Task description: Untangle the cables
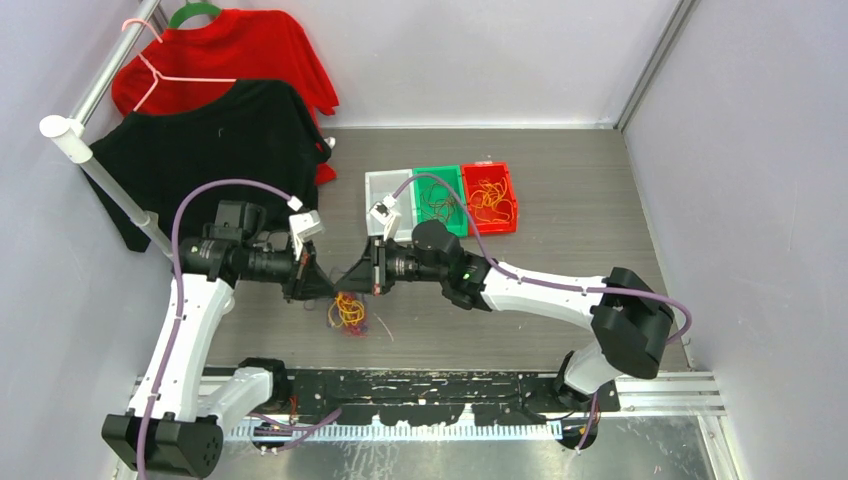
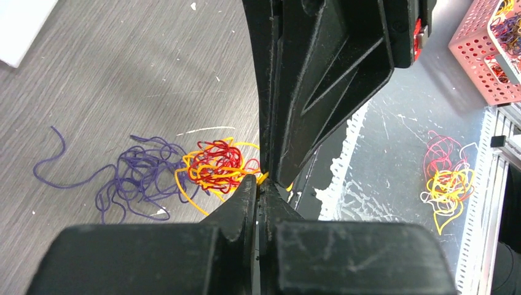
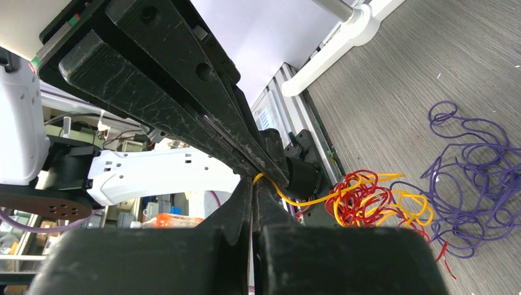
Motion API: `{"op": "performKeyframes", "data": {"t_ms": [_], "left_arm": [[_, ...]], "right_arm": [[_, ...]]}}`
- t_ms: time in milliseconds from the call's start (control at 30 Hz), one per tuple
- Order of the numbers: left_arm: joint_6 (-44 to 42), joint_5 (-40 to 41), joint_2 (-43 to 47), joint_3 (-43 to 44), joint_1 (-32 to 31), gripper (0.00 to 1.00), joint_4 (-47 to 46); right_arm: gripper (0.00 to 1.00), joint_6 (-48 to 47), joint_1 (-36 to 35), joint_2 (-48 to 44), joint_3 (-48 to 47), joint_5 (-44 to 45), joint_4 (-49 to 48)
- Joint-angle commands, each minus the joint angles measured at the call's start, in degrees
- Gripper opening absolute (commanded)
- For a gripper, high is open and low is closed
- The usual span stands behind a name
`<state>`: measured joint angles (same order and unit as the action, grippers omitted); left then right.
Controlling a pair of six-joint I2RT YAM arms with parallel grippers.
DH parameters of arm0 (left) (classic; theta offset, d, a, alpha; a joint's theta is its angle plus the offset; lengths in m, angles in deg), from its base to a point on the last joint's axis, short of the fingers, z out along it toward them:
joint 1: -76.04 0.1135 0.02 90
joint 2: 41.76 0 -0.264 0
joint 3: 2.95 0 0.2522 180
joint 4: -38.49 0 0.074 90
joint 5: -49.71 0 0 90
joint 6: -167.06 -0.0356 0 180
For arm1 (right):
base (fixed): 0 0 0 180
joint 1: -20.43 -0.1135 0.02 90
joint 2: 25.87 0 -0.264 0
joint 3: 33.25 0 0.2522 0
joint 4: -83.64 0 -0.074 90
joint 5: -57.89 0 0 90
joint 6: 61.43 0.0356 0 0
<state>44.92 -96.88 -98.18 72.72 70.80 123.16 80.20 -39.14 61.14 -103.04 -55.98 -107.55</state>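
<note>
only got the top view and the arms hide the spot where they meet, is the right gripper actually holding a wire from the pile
observer: yes, the right gripper is shut on a yellow wire, which runs from its tips down into the red and yellow pile.
operator: ok and the left one, open or shut
observer: the left gripper is shut, tip to tip against the right one, with that same yellow wire showing right where the tips meet. I cannot tell whether it pinches the wire too.
</note>
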Motion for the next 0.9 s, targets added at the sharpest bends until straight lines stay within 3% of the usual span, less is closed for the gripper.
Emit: {"op": "performKeyframes", "data": {"t_ms": [0,133,200,267,433,600,867], "left_arm": [[-1.4,-1.0,2.2,-0.1,-0.1,0.00,-1.3],[2.3,-0.4,3.4,-0.1,-0.1,0.00,-4.5],[5.9,0.7,4.2,0.1,-0.1,0.00,-7.7],[9.7,2.3,5.5,0.2,-0.1,0.00,-11.7],[12.1,3.1,7.9,2.9,-0.1,0.00,-15.2],[10.4,1.9,7.6,6.1,-0.4,0.00,-12.4],[9.7,1.3,7.2,7.7,-0.7,0.00,-11.8]], "right_arm": [[0.01,0.9,0.1,-4.0,-1.6,-1.6,-5.0],[0.06,0.8,0.2,-3.9,-2.1,-2.4,-4.2],[0.16,0.5,0.3,-4.3,-1.8,-2.3,-3.9],[0.34,-0.3,0.8,-5.4,-0.9,-1.4,-3.4],[0.50,-1.7,5.1,-10.5,2.5,1.7,-2.7],[0.56,-11.8,6.4,-11.0,-3.0,7.3,11.7],[0.60,-18.2,4.7,-6.8,-7.0,10.2,15.8]]}}
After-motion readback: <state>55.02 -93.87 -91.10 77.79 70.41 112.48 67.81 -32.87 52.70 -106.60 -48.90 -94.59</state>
